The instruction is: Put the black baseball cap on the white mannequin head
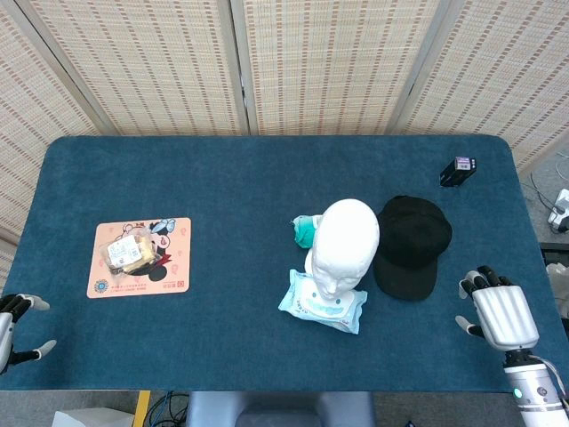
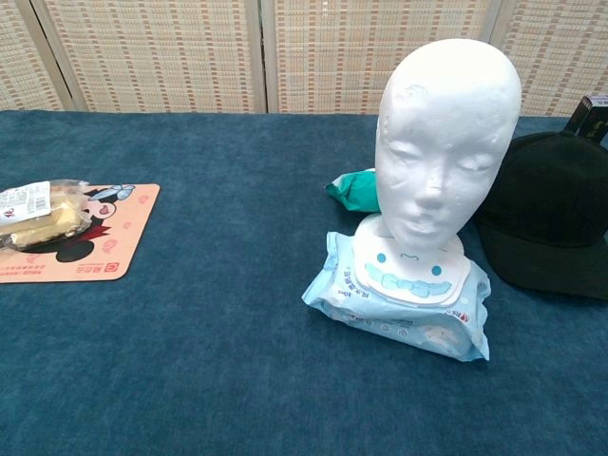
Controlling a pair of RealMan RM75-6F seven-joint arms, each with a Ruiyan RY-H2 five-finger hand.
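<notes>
The black baseball cap lies flat on the blue table, just right of the white mannequin head. The chest view shows the cap at the right edge, behind the upright mannequin head, which faces the front and stands just behind a wet-wipes pack. My right hand hovers near the table's front right, right of the cap's brim, fingers apart and holding nothing. My left hand sits at the far front left edge, fingers spread, empty. Neither hand appears in the chest view.
A green object lies behind the mannequin head. A pink mat with a wrapped snack sits at the left. A small black box stands at the back right. Woven screens close the back.
</notes>
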